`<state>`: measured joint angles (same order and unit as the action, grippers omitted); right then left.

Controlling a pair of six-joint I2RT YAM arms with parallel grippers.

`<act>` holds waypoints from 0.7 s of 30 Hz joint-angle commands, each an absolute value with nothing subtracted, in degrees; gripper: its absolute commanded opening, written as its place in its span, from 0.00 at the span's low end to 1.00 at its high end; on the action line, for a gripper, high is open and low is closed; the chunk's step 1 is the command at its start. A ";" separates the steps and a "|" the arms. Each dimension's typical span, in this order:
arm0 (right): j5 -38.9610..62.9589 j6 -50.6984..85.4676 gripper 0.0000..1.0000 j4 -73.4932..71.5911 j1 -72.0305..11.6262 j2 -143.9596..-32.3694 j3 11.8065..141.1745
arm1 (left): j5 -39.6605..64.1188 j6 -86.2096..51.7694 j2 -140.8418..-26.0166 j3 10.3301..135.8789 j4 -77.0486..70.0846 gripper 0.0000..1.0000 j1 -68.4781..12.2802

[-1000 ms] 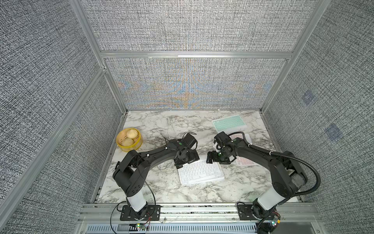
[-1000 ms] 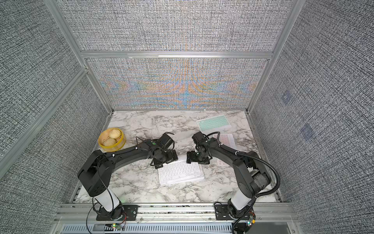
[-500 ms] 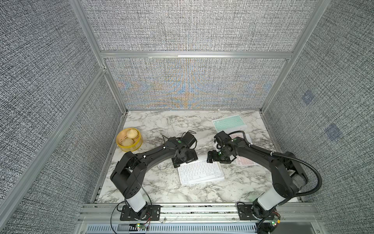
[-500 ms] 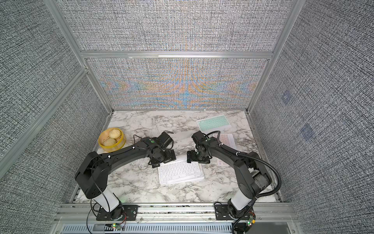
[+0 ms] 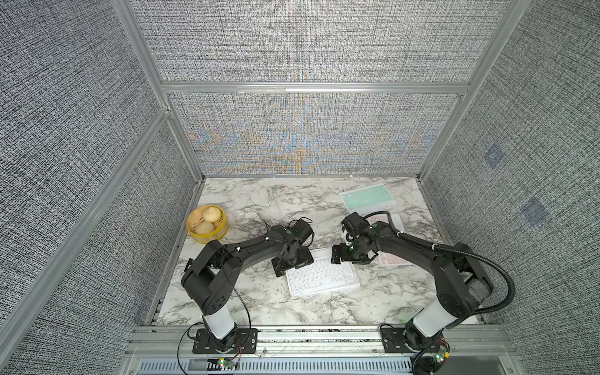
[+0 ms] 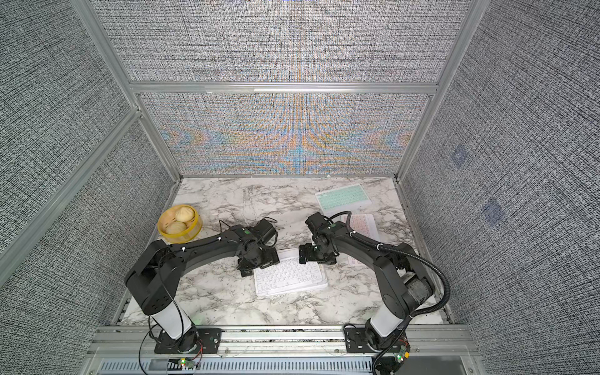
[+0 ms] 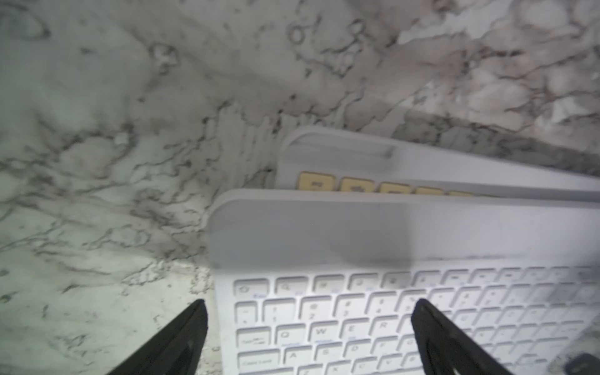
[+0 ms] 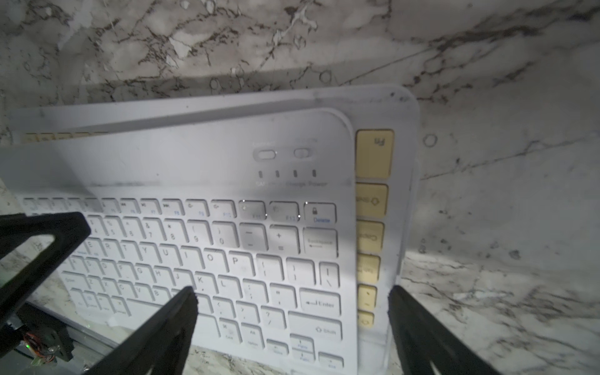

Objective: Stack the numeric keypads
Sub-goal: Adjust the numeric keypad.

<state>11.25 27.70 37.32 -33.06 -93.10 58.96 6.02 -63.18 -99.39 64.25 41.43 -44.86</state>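
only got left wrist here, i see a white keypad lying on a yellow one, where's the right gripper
observer: the right gripper hangs open over the opposite end of the white keypad, gripping nothing.
operator: is the white one square on the yellow
observer: no, at that end a column of keys on the yellow keypad shows uncovered beside it.
operator: any more keypads to stack
observer: two lie apart at the back right, a mint green keypad and a pink keypad partly hidden by the right arm.
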 commanded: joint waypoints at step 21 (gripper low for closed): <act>11.33 28.44 0.93 36.51 -33.48 -93.84 61.57 | 8.79 -59.69 -103.22 70.64 40.60 0.99 -44.91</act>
<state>11.22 28.60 36.16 -33.39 -93.34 60.75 8.10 -60.20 -103.07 70.28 40.38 -44.91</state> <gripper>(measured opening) 0.928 0.989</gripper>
